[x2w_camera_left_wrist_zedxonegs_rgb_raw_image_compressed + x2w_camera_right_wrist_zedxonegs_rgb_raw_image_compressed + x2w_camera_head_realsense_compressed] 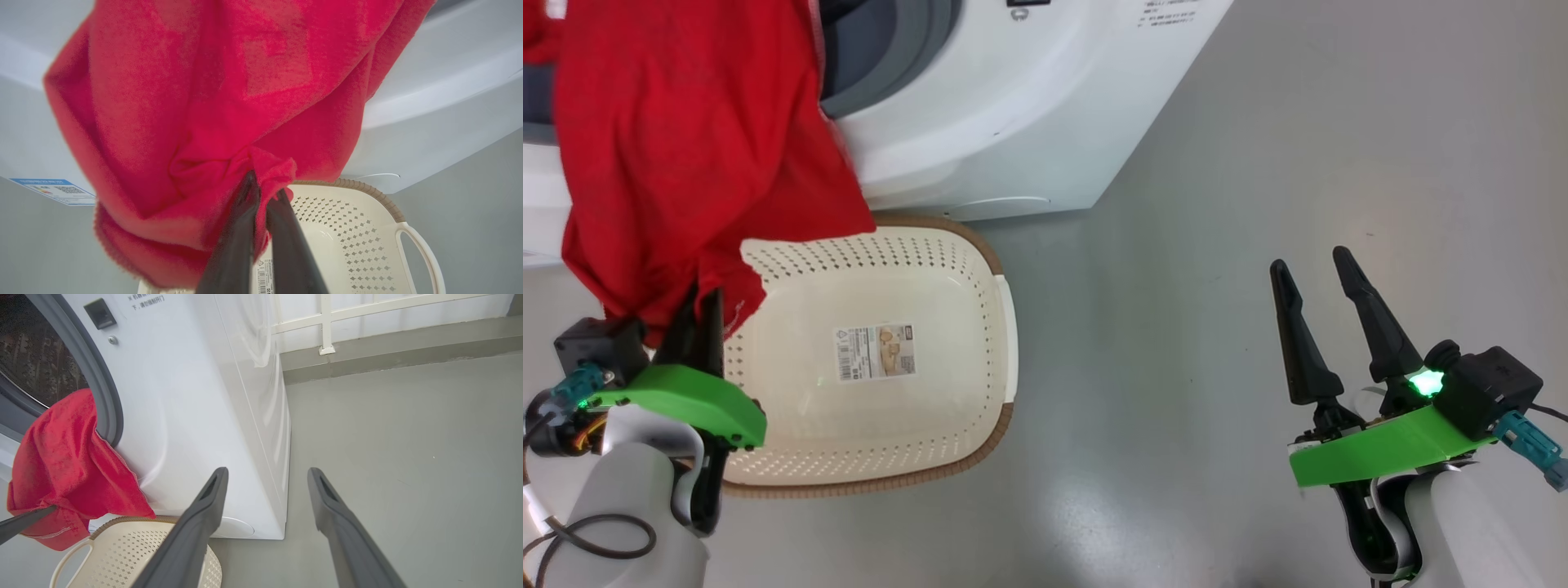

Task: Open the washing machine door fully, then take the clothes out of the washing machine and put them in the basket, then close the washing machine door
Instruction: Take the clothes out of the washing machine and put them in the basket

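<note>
A red cloth (686, 147) of the clothes hangs out of the washing machine (1013, 106) mouth and down its white front. My left gripper (693, 304) is shut on the cloth's lower edge, just over the near-left rim of the basket (947, 269). In the left wrist view the left gripper (265, 185) pinches a fold of the cloth (204, 102) above the basket (347, 228). The basket holds nothing but its paper label (876, 351). My right gripper (1308, 261) hangs open over the floor at the right. The washing machine door is out of view; the steel drum (36, 363) stands uncovered.
The basket stands on the grey floor (1258, 163) against the machine's front. Open floor stretches to the right of machine and basket. A white railing (327, 322) above a low ledge runs along the far wall. A blue sticker (53, 190) marks the machine's lower corner.
</note>
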### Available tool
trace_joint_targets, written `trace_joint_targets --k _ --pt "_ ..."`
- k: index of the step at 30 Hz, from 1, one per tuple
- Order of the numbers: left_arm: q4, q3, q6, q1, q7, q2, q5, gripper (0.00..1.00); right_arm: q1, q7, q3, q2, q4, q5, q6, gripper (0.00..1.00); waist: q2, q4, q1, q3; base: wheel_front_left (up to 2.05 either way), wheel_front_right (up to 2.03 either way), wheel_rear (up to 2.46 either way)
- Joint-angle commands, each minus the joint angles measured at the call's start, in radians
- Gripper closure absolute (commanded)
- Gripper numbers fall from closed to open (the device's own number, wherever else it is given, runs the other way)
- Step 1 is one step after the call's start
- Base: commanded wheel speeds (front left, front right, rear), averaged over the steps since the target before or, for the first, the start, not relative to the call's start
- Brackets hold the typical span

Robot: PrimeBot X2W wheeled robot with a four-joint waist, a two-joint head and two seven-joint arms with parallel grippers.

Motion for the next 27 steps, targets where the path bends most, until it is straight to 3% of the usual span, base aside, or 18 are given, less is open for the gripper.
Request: trace_joint_targets --k 1,14,27 --pt "-0.027 0.026 -0.005 0.007 -0.005 0.029 -0.011 0.00 -0.006 -0.006 0.022 -0.007 -0.018 0.012 0.008 0.00 -0.0001 0.006 -0.0001 -0.013 0.00 0.00 0.00" --pt "-0.125 0.028 -0.005 0.094 -0.005 0.007 -0.024 0.00 0.025 -0.006 0.006 -0.007 -0.004 -0.012 0.008 0.00 -0.0001 0.040 -0.0001 -0.091 0.00 0.00 0.00" --pt "-0.316 0.119 -0.005 0.217 -0.005 -0.023 0.045 0.00 0.059 -0.006 -0.015 -0.007 0.006 -0.036 0.008 0.00 -0.0001 0.075 -0.0001 -0.157 0.00 0.00 0.00"
